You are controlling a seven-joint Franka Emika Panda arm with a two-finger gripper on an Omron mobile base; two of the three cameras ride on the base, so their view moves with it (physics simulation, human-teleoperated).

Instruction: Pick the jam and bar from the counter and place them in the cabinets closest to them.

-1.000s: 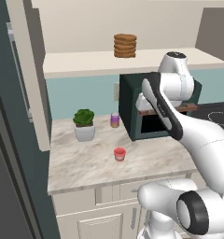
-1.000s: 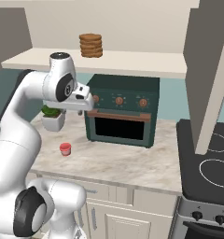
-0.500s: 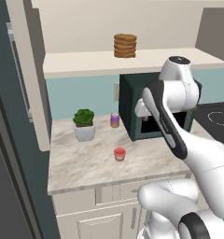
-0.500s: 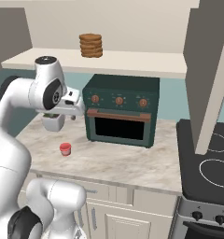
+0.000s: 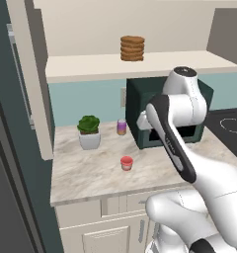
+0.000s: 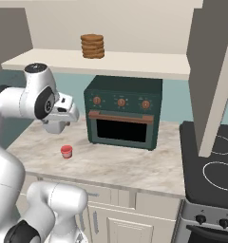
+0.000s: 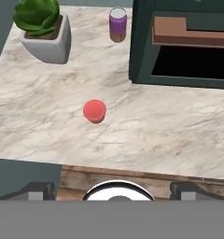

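On the counter (image 5: 91, 173), a pale marbled worktop, the jam (image 5: 126, 162) stands upright and alone on open stone, forward of the other small things and well apart from them. Behind it to the left sits a potted plant (image 5: 89, 131) in a white pot, and just right of that a taller purple jar (image 5: 121, 127) with a pale lid, close beside the left wall of a dark green toaster oven (image 6: 123, 112) whose door has a brown handle. Above the oven runs the cream shelf of the cabinets (image 5: 140, 66), and on it rests a stack of brown round discs (image 5: 132, 48) that may be the bar, though that cannot be told for sure. The arm's hand hangs above the counter, higher than the jam and touching nothing. From the hand view the gripper (image 7: 111, 192) looks down on the jar's red lid, which lies ahead and a little left of centre; its two dark fingertips (image 7: 37, 190) stand wide apart at the lower edge with nothing between them. A black stovetop (image 6: 213, 166) lies to the oven's right.
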